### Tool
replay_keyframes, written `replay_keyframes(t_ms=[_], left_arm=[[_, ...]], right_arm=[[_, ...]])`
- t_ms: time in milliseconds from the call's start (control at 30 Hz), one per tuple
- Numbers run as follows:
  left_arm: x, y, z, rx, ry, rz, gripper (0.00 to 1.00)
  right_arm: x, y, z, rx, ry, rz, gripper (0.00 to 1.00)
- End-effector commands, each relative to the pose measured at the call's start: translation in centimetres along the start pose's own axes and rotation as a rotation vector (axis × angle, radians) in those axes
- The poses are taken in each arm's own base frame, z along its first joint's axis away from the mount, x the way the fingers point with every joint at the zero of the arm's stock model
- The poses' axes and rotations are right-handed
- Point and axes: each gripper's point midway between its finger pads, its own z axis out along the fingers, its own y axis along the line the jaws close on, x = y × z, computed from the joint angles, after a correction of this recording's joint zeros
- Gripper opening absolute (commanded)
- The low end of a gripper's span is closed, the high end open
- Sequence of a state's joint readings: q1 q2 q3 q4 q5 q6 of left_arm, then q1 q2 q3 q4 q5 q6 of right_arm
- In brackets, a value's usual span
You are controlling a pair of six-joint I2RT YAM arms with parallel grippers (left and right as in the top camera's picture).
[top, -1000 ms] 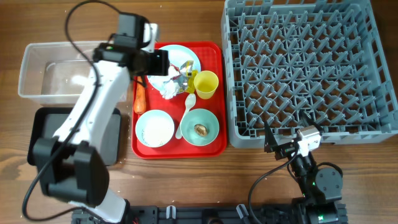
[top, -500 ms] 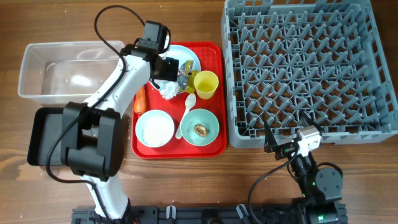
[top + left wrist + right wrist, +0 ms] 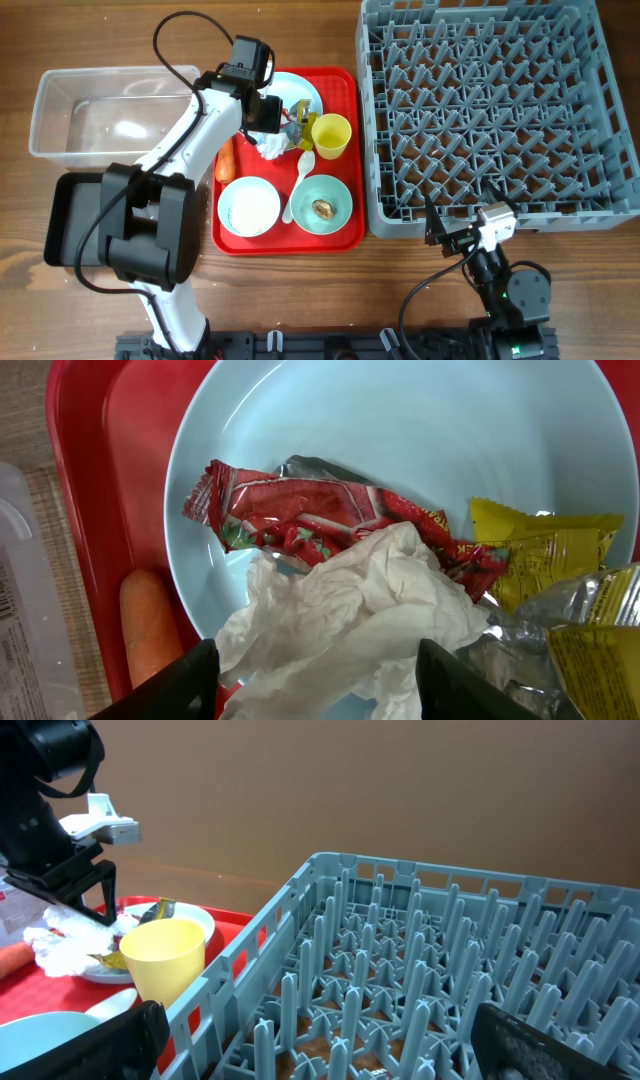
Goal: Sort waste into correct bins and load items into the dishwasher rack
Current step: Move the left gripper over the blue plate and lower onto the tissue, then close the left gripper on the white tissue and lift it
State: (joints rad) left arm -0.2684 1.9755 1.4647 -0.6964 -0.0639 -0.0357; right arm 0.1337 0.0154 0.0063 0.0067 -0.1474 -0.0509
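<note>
Red tray (image 3: 343,90): two bowls (image 3: 229,200) (image 3: 336,188); one cup (image 3: 332,136)

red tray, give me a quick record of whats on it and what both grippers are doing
plate: holds tissue, red wrapper, yellow wrapper
carrot: on the red tray, beside the plate
cup: upright, beside the plate
rice bowl: rice inside
other bowl: brown lump inside
spoon: between the bowls
left gripper: open, fingers either side of the tissue
right gripper: open, empty, facing the rack
</note>
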Motion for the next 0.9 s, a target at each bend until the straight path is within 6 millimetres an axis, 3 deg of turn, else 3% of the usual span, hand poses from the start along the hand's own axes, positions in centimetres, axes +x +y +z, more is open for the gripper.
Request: replay_keyframes(t_ms=[0,167,367,533,700,867], left_arm=[[0.9,0.2,0.8,-0.018,0.029,0.007,0.65],[0.9,0.2,0.7,-0.019,0.032,0.009,0.78],[-1.7,0.1,-2.6,-0.012,-0.067,0.147,0.88],[-0.5,-0.8,-2.4,0.049,-0.022,0.165,0.94],[-0.4,-1.1,-2.3,0.061,-0.02,0.193,0.94],[0.7,-1.1,-0.5,0.06,0.025,0.194,0.91]], right_arm=[[-0.1,-0.4,0.0,0.02,-0.007,-0.01,1.0],[-0.1,-0.4,0.0,0.02,-0.007,-0.01,1.0],[-0.1,-0.4,0.0,0.019,-0.007,-0.01,1.0],[-0.1,-0.4,0.0,0.02,-0.007,-0.01,1.0],[-0.1,-0.4,0.0,0.02,-0.007,-0.011,1.0],[-0.1,-0.4,0.0,0.02,-0.007,-0.01,1.0]])
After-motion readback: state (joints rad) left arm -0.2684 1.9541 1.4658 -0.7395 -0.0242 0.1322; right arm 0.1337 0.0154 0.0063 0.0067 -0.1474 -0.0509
